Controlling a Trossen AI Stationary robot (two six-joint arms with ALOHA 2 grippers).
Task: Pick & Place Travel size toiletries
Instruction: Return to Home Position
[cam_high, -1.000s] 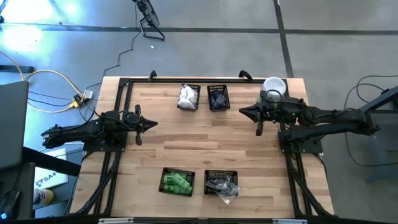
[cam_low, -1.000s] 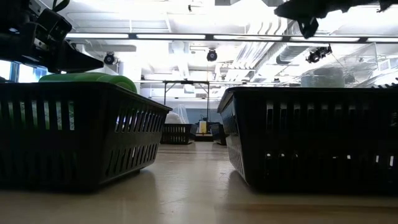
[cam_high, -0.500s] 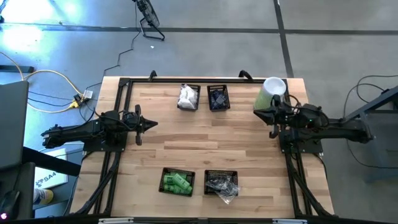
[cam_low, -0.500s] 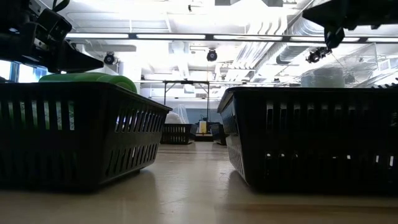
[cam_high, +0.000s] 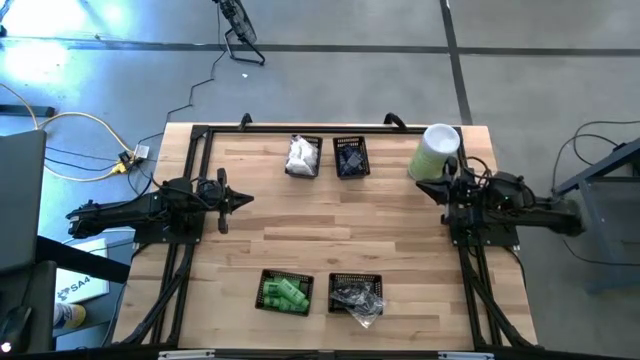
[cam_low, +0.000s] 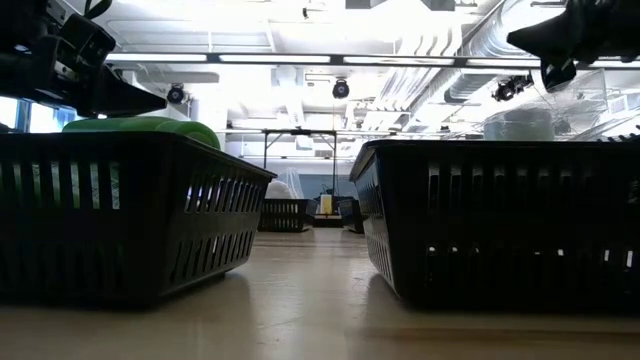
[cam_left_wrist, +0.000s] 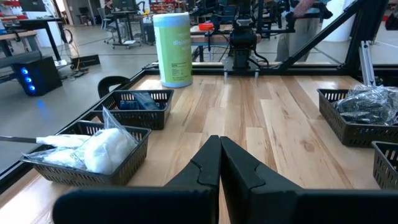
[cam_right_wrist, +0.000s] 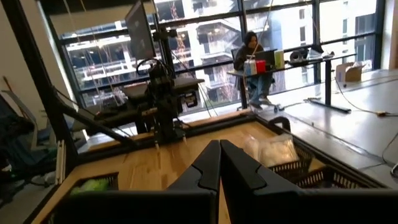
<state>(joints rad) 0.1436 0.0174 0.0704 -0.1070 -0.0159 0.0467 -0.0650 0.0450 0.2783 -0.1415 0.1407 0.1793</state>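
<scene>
Travel size toiletries (cam_high: 290, 296) lie sorted into four black mesh baskets (cam_high: 331, 292) on the wooden surface (cam_high: 330, 230). In the high view, green bottles (cam_high: 278, 290) fill the basket at the lower centre-left. Dark and clear-wrapped items (cam_high: 358, 298) crowd the one just to its right, with some clear wrap spilling over its lower edge. At the upper centre, white packets (cam_high: 302, 153) sit in one basket and dark blue pieces (cam_high: 350, 158) in its neighbour on the right. A tall pale-green cylinder (cam_high: 435, 150) with a white lid stands at the upper right of the surface. The left claw (cam_high: 247, 199) hangs at the left edge of the surface at middle height, pointing toward the centre. Its wrist view shows the two fingers pressed together with nothing between them. The right claw (cam_high: 425, 186) hangs at the right edge, just below the cylinder in the frame, and its fingers also meet, holding nothing. In the low view a green bottle rises above the rim of the left-hand basket.
</scene>
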